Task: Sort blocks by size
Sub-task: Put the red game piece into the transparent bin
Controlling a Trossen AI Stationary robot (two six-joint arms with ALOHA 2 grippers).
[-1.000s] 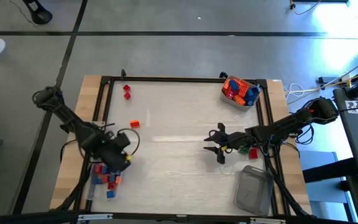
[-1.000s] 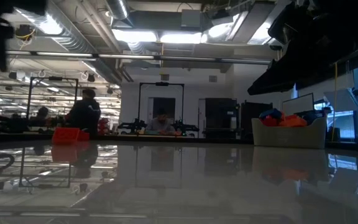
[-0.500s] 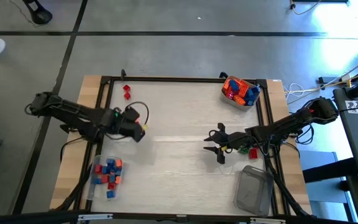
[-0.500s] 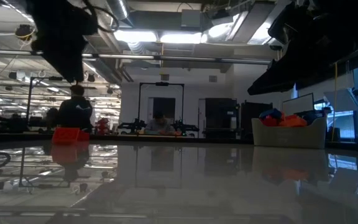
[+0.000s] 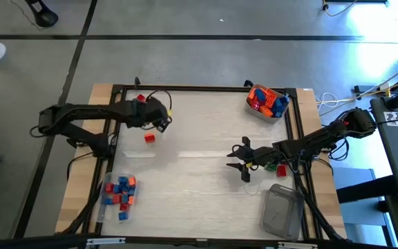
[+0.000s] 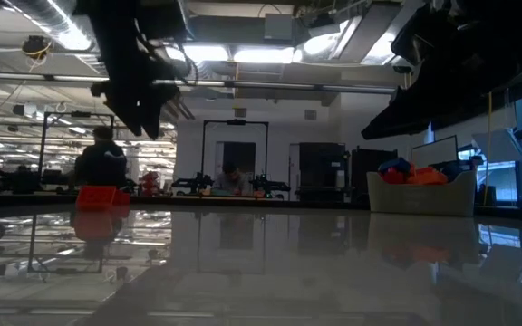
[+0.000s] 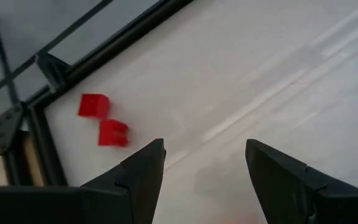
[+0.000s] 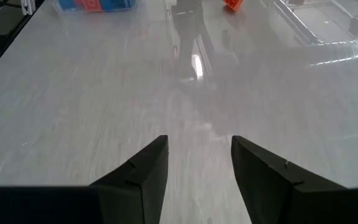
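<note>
High view: left gripper (image 5: 166,117) sits over the far-left part of the table (image 5: 199,180), fingers spread wide, nothing between them. Left wrist view confirms it: both dark fingers (image 7: 143,174) apart with only bare tabletop in the gap, and two small red blocks (image 7: 103,119) lying just beside each other near the black frame corner (image 7: 48,68). From above those same two reds show at the far-left corner, partly behind the left arm. One more red block (image 5: 149,137) lies alone on the table, near the left gripper on its near side, not touching it. Right gripper (image 5: 239,160) hangs over the right-centre of the table, fingers parted, holding nothing; right wrist view shows its fingers (image 8: 143,171) apart over bare white surface. Sorted pile of small red, blue and orange blocks (image 5: 118,196) sits in a clear tub at the near-left edge. Far-right corner: opaque grey tub (image 5: 267,102) filled with bigger orange, blue and red blocks. Near-right: another clear tub (image 5: 282,211), looks to hold no blocks. A green and a red block (image 5: 276,168) lie under the right arm near the right frame rail. Low view: a red block (image 6: 97,196) on the table at left, the filled tub at right, and people in the room behind.
</note>
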